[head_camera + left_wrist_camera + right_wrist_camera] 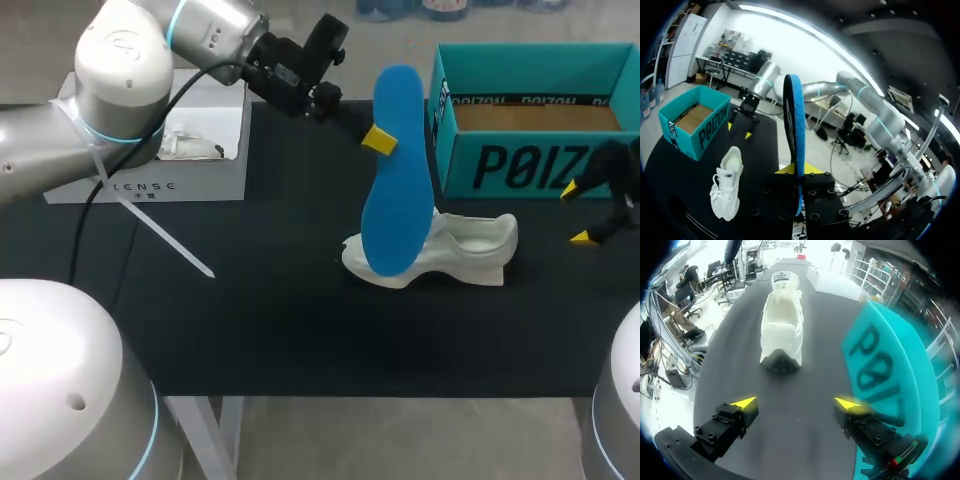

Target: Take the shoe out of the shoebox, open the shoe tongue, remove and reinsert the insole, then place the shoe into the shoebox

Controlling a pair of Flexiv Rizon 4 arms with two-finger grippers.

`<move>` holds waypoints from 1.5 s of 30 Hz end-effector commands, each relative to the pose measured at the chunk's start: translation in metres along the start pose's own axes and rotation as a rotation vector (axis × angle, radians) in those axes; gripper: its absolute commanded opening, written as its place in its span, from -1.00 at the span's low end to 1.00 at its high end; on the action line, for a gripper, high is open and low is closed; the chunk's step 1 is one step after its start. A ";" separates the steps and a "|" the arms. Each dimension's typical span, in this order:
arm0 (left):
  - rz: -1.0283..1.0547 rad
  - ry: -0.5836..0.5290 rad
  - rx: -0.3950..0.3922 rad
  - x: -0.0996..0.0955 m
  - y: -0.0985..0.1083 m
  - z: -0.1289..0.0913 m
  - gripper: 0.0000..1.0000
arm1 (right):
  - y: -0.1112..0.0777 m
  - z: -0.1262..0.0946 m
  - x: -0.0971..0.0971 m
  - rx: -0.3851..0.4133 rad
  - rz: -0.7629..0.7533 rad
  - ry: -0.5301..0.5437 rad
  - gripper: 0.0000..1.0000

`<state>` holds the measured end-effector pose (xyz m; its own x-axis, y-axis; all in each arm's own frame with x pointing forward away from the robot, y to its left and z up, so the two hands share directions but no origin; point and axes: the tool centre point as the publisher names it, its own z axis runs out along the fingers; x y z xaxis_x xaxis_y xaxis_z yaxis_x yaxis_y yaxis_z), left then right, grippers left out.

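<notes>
Head view shows the blue insole (398,180) standing almost upright, its long axis running from the left gripper (378,140) down to the white shoe (465,250). Its lower end is in front of the shoe's left end; whether it touches the shoe I cannot tell. The shoe lies on the black table (250,320) with its length across the table, just in front of the teal shoebox (530,165). The left gripper is clenched on the insole near its upper part, and the left arm reaches past the middle from the far left. The right gripper (578,213) is released, with nothing between its fingers, low beside the shoebox and pointing along the shoe. I judge reinserting is next.
</notes>
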<state>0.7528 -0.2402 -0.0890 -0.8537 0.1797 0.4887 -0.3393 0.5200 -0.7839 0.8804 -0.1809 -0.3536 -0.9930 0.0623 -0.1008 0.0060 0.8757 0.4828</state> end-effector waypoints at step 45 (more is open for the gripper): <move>0.000 -0.002 -0.003 0.000 0.000 0.000 -1.00 | 0.061 0.013 -0.008 0.345 0.026 0.017 1.00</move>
<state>0.7528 -0.2403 -0.0890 -0.8537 0.1797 0.4887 -0.3393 0.5200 -0.7839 0.8912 -0.1227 -0.3348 -0.9941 0.0802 -0.0733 0.0673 0.9841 0.1642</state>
